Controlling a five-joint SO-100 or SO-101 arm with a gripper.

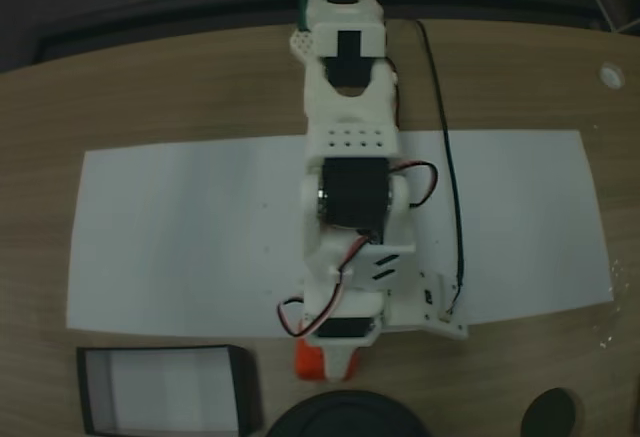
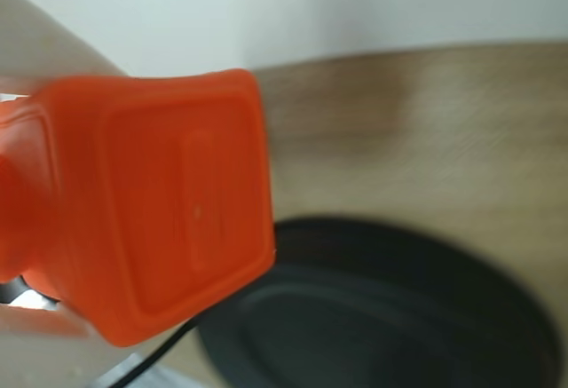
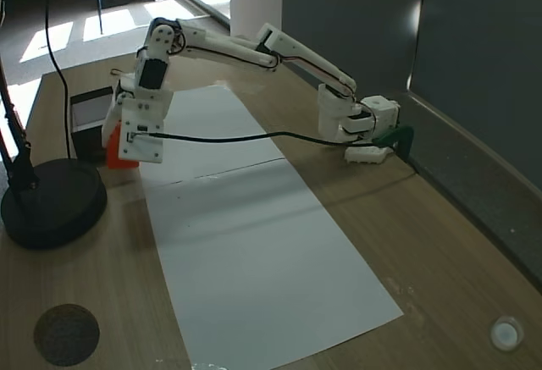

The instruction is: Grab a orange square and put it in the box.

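Item: small bright orange-red square block with rounded corners [image 2: 169,201], a faint raised mark on its broad face; in the wrist view it sits close to the lens at 9 o'clock, and in a fixed view [image 1: 318,362] it shows just under the end of the white arm, at 6 o'clock of the frame. Holder: white two-finger gripper [image 1: 335,357], its fingers closed against the block; the block hangs clear of the wooden desk [image 1: 150,97]. Destination: shallow rectangular tray with thin black walls and white floor [image 1: 88,397], at 9 o'clock of the block in that fixed view, near but apart from it; in another fixed view [image 3: 91,95] it lies just behind the gripper. Adjacent: round black stand base [image 1: 350,417], just beside the block at 6 o'clock, and visible beneath it in the wrist view [image 2: 390,317]; a white paper sheet [image 1: 190,237] under the arm; a thin black cable [image 1: 440,137] along the arm. Status, judged: block taken, carry to the tray not yet finished. Hazards, judged: the sideways swing may snag the block on the tray's near wall if carried low; a shallow grip may let the block twist loose; the black base crowds the path.
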